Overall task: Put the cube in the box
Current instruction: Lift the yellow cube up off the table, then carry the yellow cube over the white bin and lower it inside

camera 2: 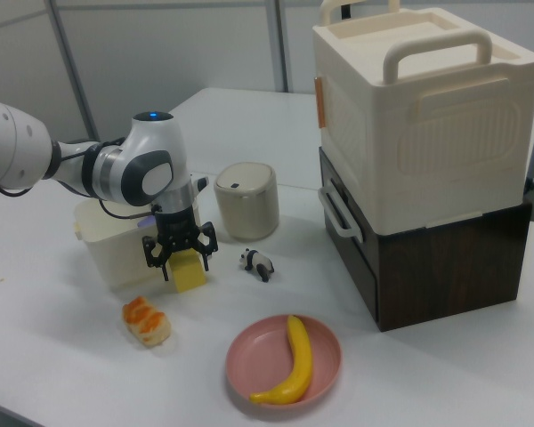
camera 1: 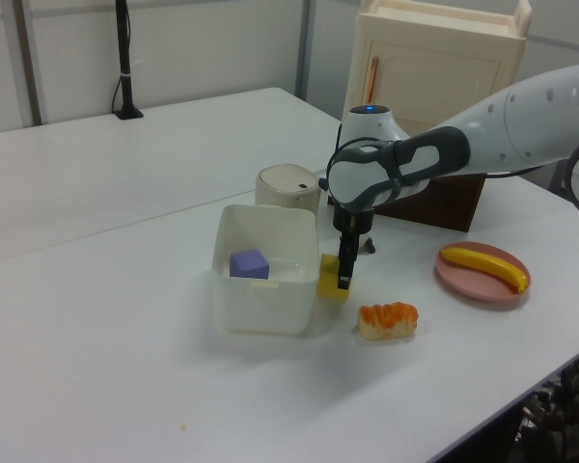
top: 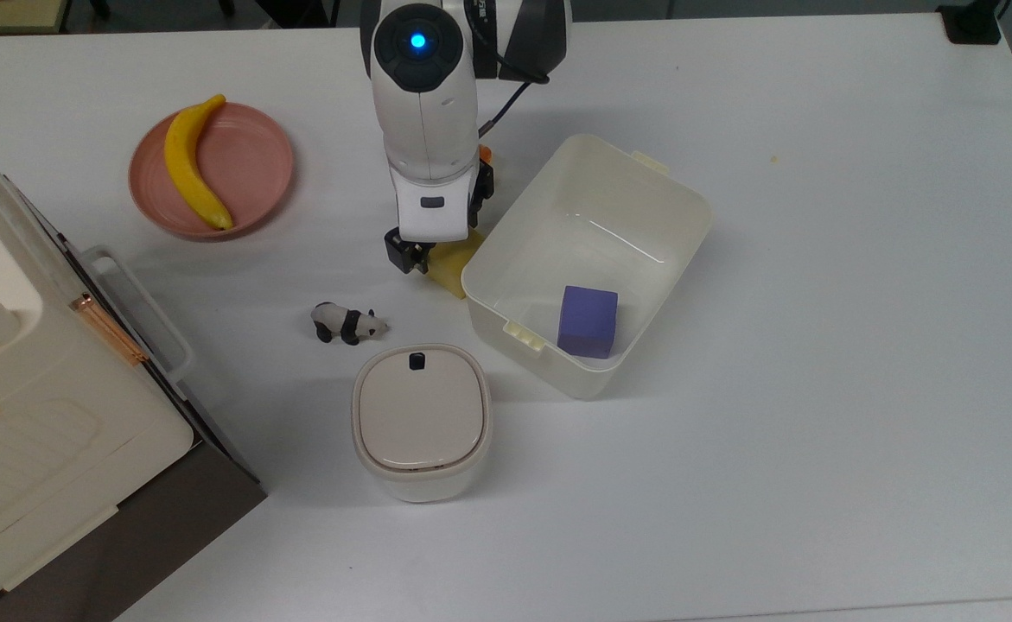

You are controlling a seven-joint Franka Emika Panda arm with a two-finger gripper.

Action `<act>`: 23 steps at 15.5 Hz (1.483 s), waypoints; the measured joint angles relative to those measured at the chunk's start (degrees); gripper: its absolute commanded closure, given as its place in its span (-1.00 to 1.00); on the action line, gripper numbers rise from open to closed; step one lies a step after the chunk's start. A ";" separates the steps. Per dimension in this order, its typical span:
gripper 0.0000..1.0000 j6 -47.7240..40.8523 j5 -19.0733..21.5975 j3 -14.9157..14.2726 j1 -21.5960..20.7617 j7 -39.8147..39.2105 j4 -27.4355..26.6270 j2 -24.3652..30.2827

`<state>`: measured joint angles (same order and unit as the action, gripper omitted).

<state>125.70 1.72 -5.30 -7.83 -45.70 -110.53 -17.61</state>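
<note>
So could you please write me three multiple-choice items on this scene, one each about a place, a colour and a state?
1. Where is the yellow cube?
A. inside the box
B. on the table against the box's outer wall
C. on the pink plate

2. What colour is the cube lying inside the box?
A. purple
B. orange
C. green

3. How is the gripper set?
A. shut on the panda figurine
B. open, fingers either side of the yellow cube
C. shut on the banana

Answers: 1 B, the left view shows the cube beside the tub wall; 2 A, the purple cube lies on the box floor; 3 B, the right view shows spread fingers around the cube.
</note>
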 measured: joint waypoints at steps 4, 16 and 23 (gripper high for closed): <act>-0.06 -2.87 -0.56 -0.87 0.03 -3.87 0.50 2.05; -0.06 -17.46 8.79 -6.03 -3.03 -9.45 12.67 11.51; -1.00 -6.52 9.04 -5.19 -12.14 1.25 15.99 1.04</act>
<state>119.18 10.77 -10.48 -19.96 -44.45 -94.54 -16.57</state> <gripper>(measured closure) 0.379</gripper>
